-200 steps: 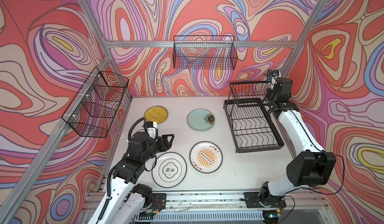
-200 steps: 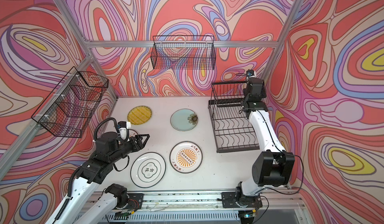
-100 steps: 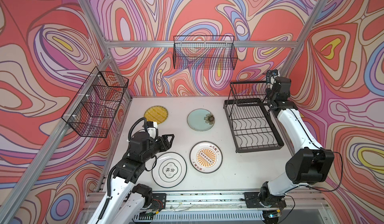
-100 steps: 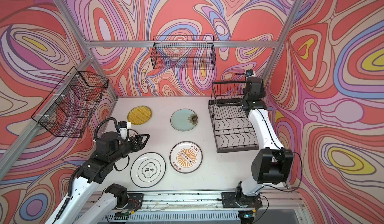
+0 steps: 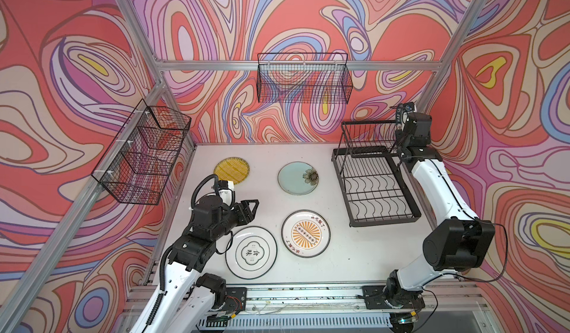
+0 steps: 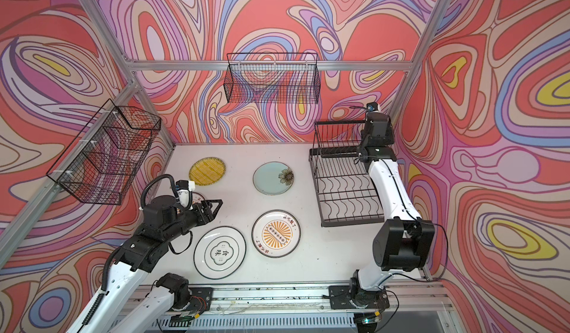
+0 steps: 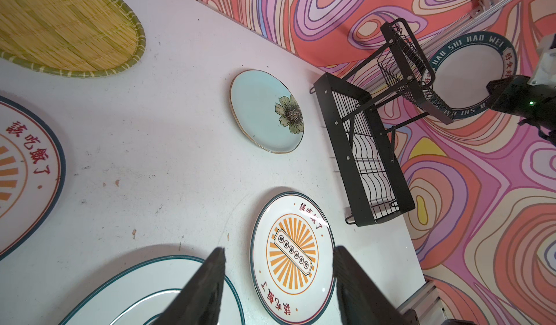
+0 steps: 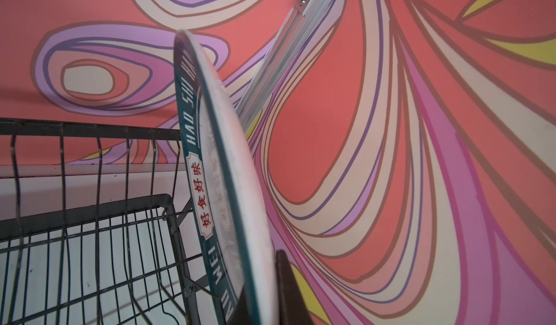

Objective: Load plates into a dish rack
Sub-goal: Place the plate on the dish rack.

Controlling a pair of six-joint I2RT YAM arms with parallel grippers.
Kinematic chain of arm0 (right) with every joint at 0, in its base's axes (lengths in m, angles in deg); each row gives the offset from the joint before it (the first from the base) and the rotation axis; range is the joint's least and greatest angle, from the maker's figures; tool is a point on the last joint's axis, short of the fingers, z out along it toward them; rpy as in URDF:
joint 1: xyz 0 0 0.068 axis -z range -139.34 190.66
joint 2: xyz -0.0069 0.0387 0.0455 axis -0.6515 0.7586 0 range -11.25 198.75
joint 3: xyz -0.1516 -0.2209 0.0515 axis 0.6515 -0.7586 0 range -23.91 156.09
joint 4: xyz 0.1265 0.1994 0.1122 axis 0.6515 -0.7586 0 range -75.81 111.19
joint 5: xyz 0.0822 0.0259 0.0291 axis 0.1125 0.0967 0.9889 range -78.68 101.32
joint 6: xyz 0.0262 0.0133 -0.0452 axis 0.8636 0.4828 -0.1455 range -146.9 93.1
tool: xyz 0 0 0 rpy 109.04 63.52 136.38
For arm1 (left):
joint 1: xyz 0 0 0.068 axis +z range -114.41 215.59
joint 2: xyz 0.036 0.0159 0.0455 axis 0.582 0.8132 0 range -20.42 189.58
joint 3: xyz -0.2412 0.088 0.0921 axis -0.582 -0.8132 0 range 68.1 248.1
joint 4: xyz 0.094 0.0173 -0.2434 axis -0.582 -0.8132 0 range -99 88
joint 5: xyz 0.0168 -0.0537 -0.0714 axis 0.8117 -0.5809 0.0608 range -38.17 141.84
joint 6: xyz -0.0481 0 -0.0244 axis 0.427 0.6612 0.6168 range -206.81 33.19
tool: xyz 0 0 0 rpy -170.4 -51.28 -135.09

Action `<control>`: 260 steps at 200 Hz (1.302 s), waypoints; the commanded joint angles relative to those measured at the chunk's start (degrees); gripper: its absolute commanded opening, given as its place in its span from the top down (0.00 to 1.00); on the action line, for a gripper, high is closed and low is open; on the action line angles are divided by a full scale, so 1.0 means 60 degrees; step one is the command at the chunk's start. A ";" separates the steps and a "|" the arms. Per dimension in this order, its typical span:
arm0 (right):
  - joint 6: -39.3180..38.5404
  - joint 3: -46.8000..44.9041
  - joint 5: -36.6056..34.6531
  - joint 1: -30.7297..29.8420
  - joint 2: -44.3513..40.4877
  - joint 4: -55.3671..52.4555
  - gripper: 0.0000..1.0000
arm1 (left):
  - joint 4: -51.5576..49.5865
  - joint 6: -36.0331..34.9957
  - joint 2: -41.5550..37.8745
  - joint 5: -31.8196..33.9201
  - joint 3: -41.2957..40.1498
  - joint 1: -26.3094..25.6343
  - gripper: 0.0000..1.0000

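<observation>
clock: 12 = far edge of the table, 6 = the robot's edge.
right gripper: clamped tight on the rim of the lettered plate. The plate is on edge, near upright, at 1–2 o'clock, beside the upper tier of the dish rack. Can't tell if it touches the wires.
left gripper: jaws about half open, empty, hovering at 8 o'clock near the character plate.
risk 1: the grip takes only a narrow bit of rim. If the lower edge catches a wire, I'd expect the plate to swing or slip out.
risk 2: the plate is at the tier's outer end, close to the right wall. A little off line and it likely drops outside the rack, not into a slot.
risk 3: the rack looks light, so a sideways shove could skid it.
other plates: flat on the table. Yellow striped plate at 11, pale green plate at 12, sunburst plate at 6. The second sunburst plate at 9 is mostly under the left arm.
in the way: only the tier's own frame. The mesh baskets hang on the walls, well apart.
</observation>
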 commanded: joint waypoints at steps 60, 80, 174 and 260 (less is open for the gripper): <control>0.0762 -0.0031 -0.0203 -0.0065 0.0604 -0.0920 0.97 | 0.0019 0.0034 -0.0078 -0.0023 0.0082 -0.0054 0.40; 0.0819 0.0000 -0.0220 -0.0065 0.0615 -0.0956 0.92 | 0.0006 0.0038 -0.0078 -0.0016 0.0097 -0.0057 0.40; 0.1228 0.0124 -0.0140 0.0065 0.0491 -0.1088 0.65 | -0.0025 0.0050 -0.0049 -0.0060 0.0170 -0.0051 0.40; 0.2105 0.0690 0.0081 0.0413 0.0318 -0.1745 0.48 | -0.0097 0.0010 0.0010 -0.0068 0.0314 -0.0057 0.40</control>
